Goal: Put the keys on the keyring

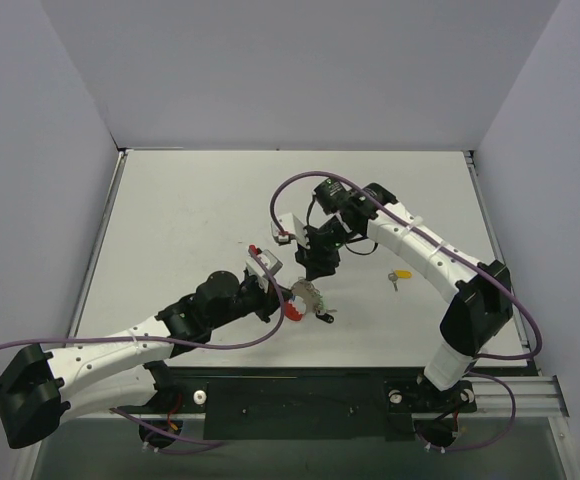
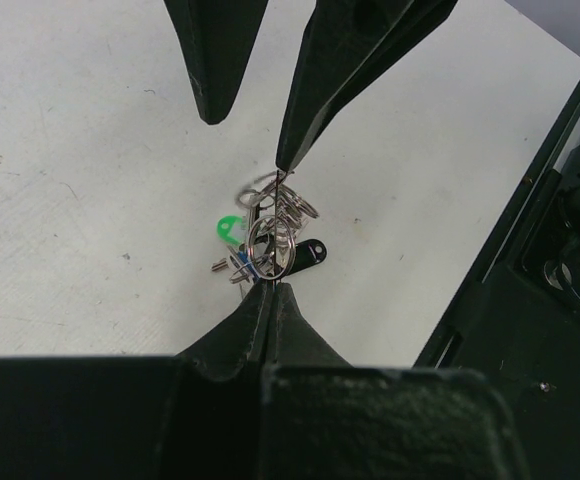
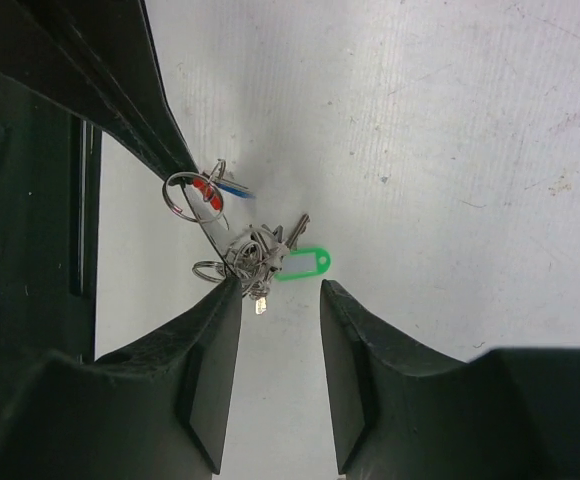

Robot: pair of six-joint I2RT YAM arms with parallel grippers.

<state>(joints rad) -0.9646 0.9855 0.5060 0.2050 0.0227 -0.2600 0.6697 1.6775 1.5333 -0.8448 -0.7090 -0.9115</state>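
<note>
Your left claw (image 2: 273, 290) is pinched shut on the keyring (image 3: 182, 196), with a bunch of keys (image 2: 305, 257) hanging near the desk (image 1: 190, 200) centre. Your right claw (image 3: 278, 292) is half-spread and empty, one fingertip at the ring. I'd judge this as threading: the yellow key (image 1: 401, 274) waits at 3 o'clock, well apart. There's open room at 12; the front rail (image 1: 300, 400) is close at 6.

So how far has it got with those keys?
Several keys look already bunched on the keyring, which the left gripper pinches shut. The right gripper, jaws open, is at the bunch. The yellow key lies alone on the table, not yet added.
</note>
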